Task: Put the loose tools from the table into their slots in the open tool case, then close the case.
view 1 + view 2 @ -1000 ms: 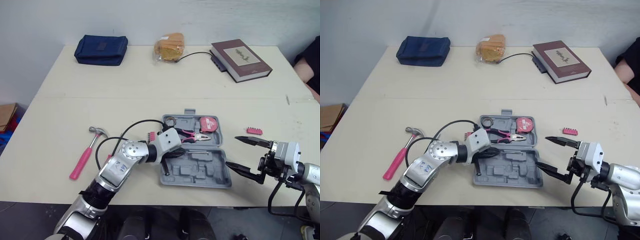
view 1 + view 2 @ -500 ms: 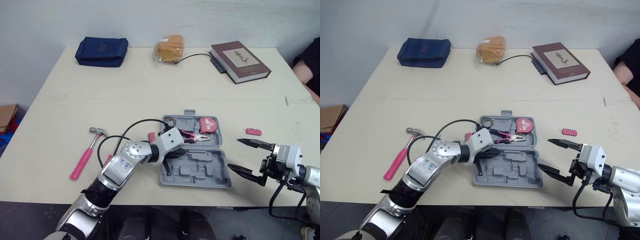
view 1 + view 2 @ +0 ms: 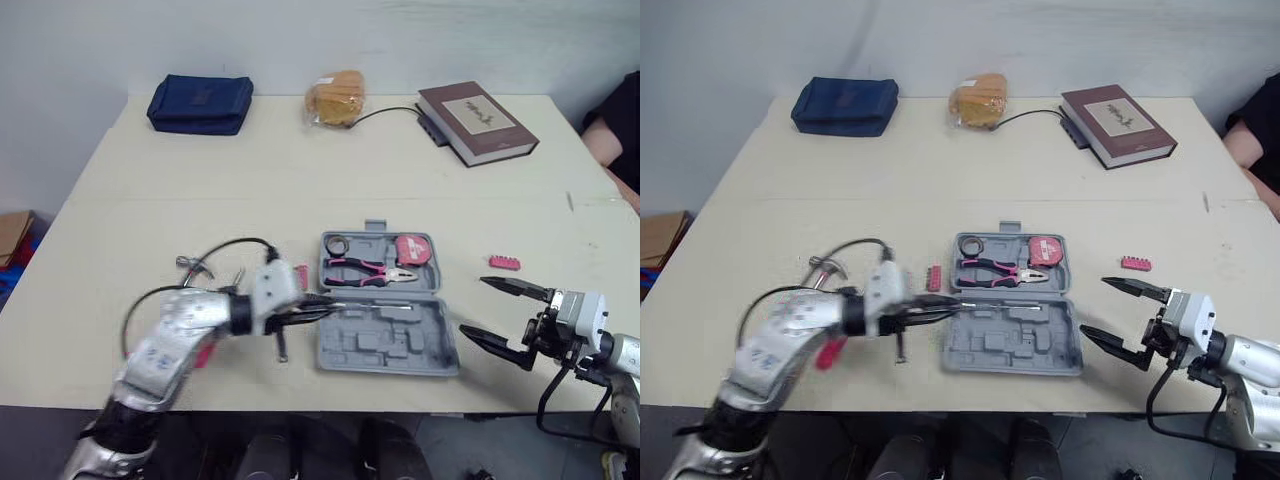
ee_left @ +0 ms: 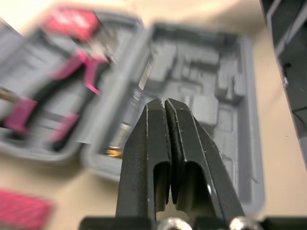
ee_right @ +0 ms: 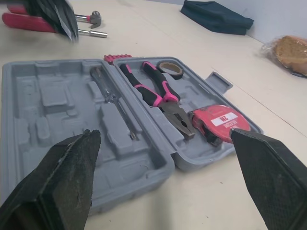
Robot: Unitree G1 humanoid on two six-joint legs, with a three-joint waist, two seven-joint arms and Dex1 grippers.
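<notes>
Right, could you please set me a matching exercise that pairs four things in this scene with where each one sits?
Things:
1. pliers
2. book
3. blue pouch
4. bag of bread

Places:
A. far left corner of the table
B. inside the open case
C. far edge, about midway along
D. far right corner

Pairs: 1-B, 2-D, 3-A, 4-C
</notes>
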